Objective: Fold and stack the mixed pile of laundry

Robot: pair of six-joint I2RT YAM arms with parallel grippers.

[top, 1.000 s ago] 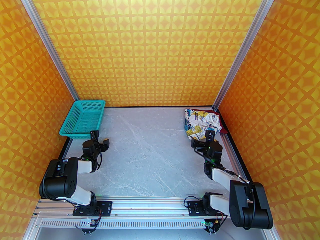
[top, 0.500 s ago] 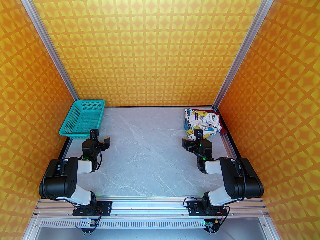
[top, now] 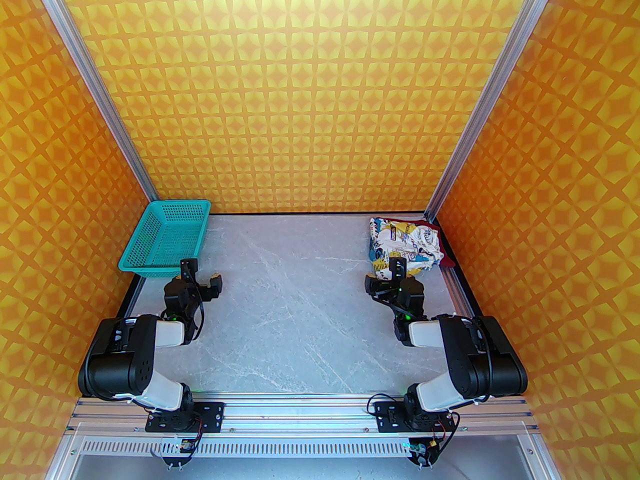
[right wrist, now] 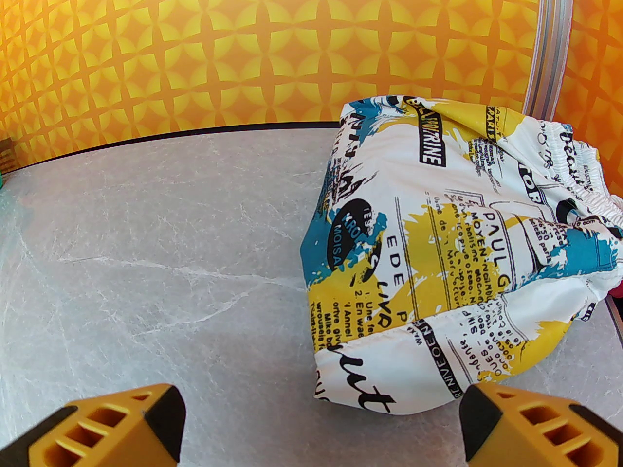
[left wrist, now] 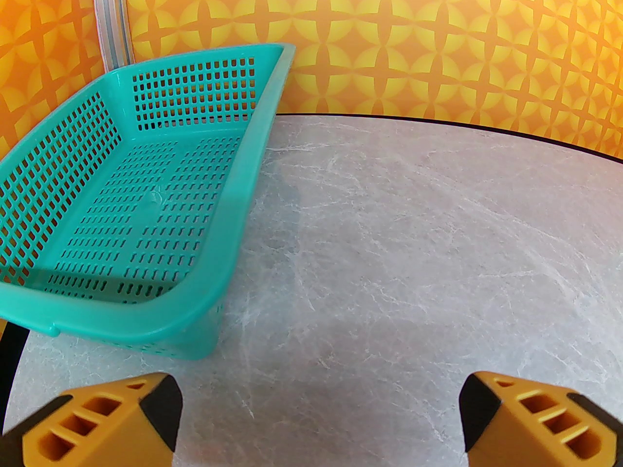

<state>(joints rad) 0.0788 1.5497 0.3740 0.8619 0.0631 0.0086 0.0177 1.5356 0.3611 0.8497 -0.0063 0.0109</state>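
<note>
The mixed laundry pile (top: 406,244) lies bunched in the far right corner of the table. Its top is a white garment (right wrist: 452,260) printed in blue, yellow and black. A dark red garment (top: 448,259) peeks out from under it along the right edge. My right gripper (top: 384,274) hovers just in front of the pile's near left corner, open and holding nothing. In the right wrist view its yellow fingertips (right wrist: 117,431) flank the bare table below the cloth. Far across on the left, my left gripper (top: 202,274) stands open and holding nothing.
A teal perforated basket (top: 145,268) sits in the far left corner, with nothing in it; its near right corner (left wrist: 209,319) is just ahead of my left gripper (left wrist: 319,421). Grey marble tabletop (top: 300,308) spreads between the arms. Orange patterned walls and aluminium posts close three sides.
My right arm folded back and its gripper shifted left along the pile's near edge. The left gripper's jaws spread wider. The garments have not moved.
</note>
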